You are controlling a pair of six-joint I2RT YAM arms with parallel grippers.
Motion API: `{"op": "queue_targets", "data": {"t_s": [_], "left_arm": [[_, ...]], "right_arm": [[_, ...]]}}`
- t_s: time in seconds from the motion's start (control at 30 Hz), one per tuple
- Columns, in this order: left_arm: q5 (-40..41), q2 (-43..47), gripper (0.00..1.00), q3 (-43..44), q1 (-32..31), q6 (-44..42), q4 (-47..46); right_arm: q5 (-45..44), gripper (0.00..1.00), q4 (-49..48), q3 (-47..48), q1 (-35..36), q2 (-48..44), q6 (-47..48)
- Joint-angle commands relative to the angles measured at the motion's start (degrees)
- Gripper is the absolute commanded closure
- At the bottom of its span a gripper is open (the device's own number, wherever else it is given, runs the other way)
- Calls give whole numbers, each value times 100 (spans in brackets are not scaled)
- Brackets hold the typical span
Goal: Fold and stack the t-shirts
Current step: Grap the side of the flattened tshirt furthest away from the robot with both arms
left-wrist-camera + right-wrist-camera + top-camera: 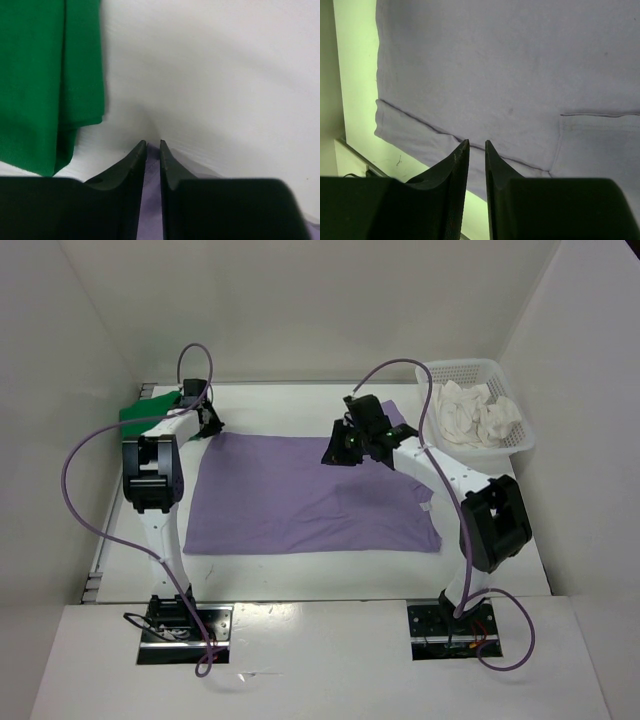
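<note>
Purple shirt [310,495] lies spread flat mid-surface, long axis left-right, far hem parallel to the far edge. Left gripper [208,422] sits at its far-left corner; in the wrist view its jaws stand nearly together with purple cloth between them, so likely pinching that corner. Right gripper [347,448] is over the shirt's far-right part, jaws narrowly apart, grip not confirmed. Green shirt [148,408] folded at the far-left corner. White shirt [478,412] in the basket [520,445], far right.

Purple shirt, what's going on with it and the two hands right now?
Left hand pinching purple shirt at far left corner. Right hand nearly closed over its far edge; grip unclear. Green shirt folded far left, white shirt in basket. Nothing blocking.
</note>
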State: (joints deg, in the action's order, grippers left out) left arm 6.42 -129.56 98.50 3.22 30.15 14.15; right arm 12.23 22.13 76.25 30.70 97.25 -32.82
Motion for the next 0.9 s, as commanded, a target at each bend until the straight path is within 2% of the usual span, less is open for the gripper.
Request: {"op": "queue_targets", "data": {"t_s": [0.0,0.17,0.3,0.53,0.73,0.87], "left_arm": [[97,-122,81,161,3,-44,-71],[377,176,91,-32,3,-97,-71],[500,308,100,-146,3,-97,-71],[448,659,100,-340,3,-89,-175],[168,888,100,-577,3,87,-281],[26,941,100,-630,3,210,-281]], "right_arm": [[-80,76,-77,390,-63,74,83],[-282,68,-139,847,-432,504,188],[-686,64,-200,1785,-863,1268,399],[-1933,61,-131,3377,-1760,2991,540],[-2917,52,825,5696,-1874,4634,908],[-3296,48,1696,8120,-1954,5785,970]]}}
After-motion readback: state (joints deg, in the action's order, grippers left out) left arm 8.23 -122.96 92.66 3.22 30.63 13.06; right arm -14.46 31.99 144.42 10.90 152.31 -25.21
